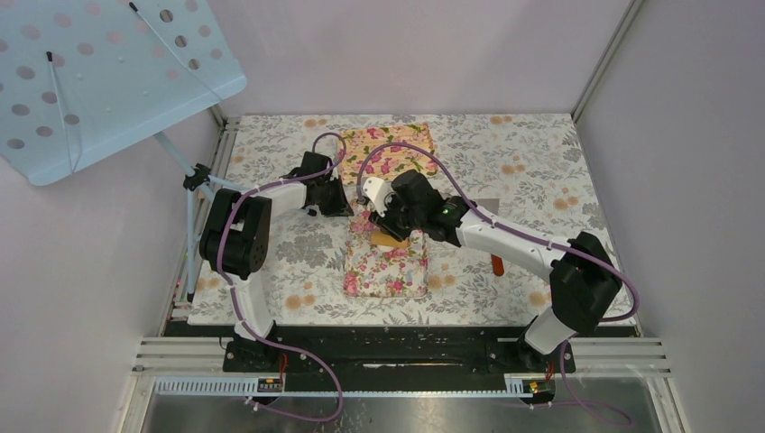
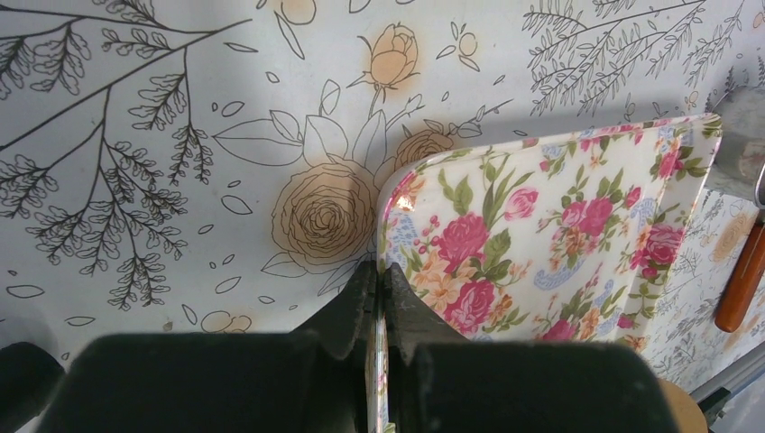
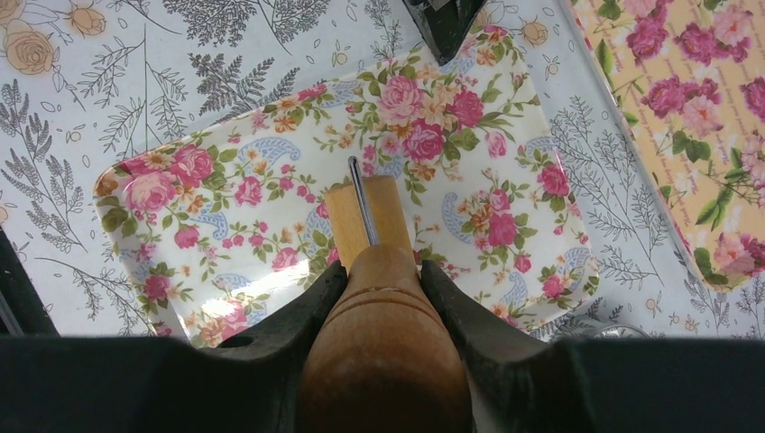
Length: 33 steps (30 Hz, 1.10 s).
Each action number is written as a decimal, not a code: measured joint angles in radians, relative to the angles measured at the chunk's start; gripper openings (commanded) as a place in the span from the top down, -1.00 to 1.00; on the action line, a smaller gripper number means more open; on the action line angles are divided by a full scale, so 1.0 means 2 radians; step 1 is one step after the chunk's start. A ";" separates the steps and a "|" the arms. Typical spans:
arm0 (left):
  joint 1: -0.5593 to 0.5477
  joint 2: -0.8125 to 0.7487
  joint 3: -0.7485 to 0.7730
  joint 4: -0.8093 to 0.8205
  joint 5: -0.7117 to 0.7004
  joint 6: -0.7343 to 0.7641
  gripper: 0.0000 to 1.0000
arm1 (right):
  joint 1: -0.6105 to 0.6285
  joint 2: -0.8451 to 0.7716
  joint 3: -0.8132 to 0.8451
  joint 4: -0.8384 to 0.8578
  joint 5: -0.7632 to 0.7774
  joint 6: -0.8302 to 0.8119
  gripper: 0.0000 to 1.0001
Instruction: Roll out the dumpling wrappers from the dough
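The dough cannot be made out in any view. The wooden roller [image 3: 383, 361], clamped in the right gripper [image 3: 383, 271], hides the middle of the white floral tray [image 3: 253, 189]. The left gripper [image 2: 379, 293] pinches that tray's rim near its top-left corner. An orange-handled tool [image 2: 744, 275] lies to the right of the tray. Open tablecloth [image 1: 307, 262] lies left of the tray, and 1 yellow tray [image 1: 397, 144] lies just above it.

Left gripper [image 2: 379, 280] and roller [image 3: 383, 343] block the floral tray [image 3: 469, 189].

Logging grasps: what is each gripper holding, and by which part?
Left gripper pinches the white floral tray by its rim; right gripper clamps the wooden roller by its handle.
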 measured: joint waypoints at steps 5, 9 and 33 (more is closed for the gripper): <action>0.000 0.000 -0.001 0.004 0.000 0.000 1.00 | 0.000 0.004 0.000 0.007 0.001 -0.001 1.00; 0.000 0.000 -0.001 0.005 0.000 0.000 1.00 | 0.000 0.008 -0.001 0.012 0.001 -0.003 1.00; 0.001 0.000 -0.001 0.005 0.001 0.000 1.00 | 0.000 0.020 -0.001 0.014 -0.019 -0.058 1.00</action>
